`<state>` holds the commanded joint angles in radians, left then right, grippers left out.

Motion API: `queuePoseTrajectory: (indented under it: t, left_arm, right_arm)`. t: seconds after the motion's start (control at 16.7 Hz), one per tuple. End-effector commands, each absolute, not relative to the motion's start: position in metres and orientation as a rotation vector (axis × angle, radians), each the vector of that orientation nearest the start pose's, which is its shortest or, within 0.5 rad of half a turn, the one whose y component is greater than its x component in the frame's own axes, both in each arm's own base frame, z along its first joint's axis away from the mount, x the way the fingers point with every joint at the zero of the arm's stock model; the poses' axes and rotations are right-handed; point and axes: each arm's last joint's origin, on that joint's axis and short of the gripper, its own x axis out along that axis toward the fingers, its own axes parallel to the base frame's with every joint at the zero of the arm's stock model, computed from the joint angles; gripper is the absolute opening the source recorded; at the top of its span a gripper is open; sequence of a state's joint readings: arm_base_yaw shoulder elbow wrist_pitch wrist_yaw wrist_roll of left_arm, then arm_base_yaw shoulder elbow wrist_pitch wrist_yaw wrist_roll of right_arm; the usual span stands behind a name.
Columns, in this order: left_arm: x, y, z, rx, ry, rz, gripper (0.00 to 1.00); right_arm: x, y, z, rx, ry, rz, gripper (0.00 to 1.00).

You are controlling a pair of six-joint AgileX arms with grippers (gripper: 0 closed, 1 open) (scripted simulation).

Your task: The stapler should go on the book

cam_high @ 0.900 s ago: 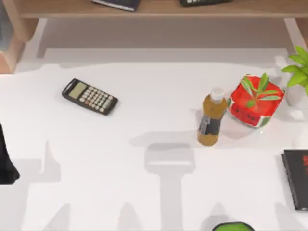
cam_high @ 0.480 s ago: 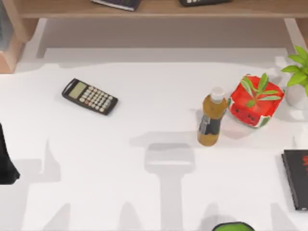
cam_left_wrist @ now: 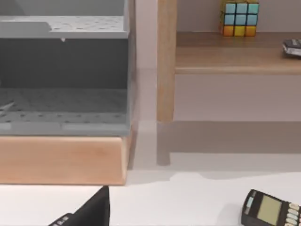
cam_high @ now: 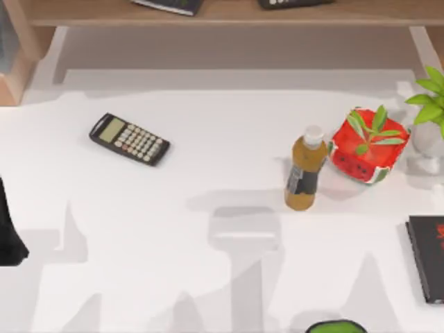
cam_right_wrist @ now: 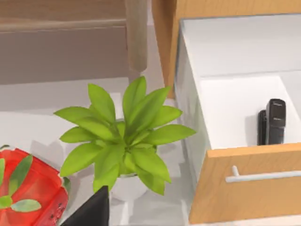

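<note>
A black stapler lies in the white inside of an open wooden drawer. A black book lies flat at the table's right edge, partly cut off by the picture. My left gripper shows as a dark part low in the left wrist view, and the left arm sits at the table's left edge. A dark part of my right gripper hangs in front of the potted plant, well away from the stapler.
A calculator lies at the left, an amber bottle stands right of centre, and a red watermelon-patterned pot sits beside it. A green plant is at the far right. A shelf runs along the back. A green round object sits at the front edge.
The shadows on the front part of the table have shifted and grown toward the lower right. The table's objects and the left arm have not moved.
</note>
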<state>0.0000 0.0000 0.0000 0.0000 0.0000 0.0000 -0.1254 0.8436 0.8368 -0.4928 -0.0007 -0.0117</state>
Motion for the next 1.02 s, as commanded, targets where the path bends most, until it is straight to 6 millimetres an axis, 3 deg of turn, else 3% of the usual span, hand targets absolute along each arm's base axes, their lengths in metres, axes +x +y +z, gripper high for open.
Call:
queuePoseTrajectory:
  t: [0.18,0.36,0.48,0.66,0.84,1.02]
  left_arm:
    - [0.106,-0.001,0.160,0.000,0.000,0.000,1.00]
    - [0.106,-0.001,0.160,0.000,0.000,0.000,1.00]
    - [0.106,-0.001,0.160,0.000,0.000,0.000,1.00]
    - [0.106,-0.001,0.160,0.000,0.000,0.000,1.00]
    - [0.106,-0.001,0.160,0.000,0.000,0.000,1.00]
    - [0.106,-0.001,0.160,0.000,0.000,0.000,1.00]
  right_arm:
    - [0.244,-0.043,0.337,0.039,0.695,-0.166,1.00]
    - [0.316,-0.073,0.337,0.075,0.902,-0.209,1.00]
    - [0.361,-0.097,0.321,0.104,1.036,-0.232,1.00]
    - [0.414,-0.132,0.281,0.149,1.218,-0.256,1.00]
    - [0.448,-0.159,0.235,0.190,1.360,-0.265,1.00]
    - [0.468,-0.173,0.201,0.216,1.438,-0.261,1.00]
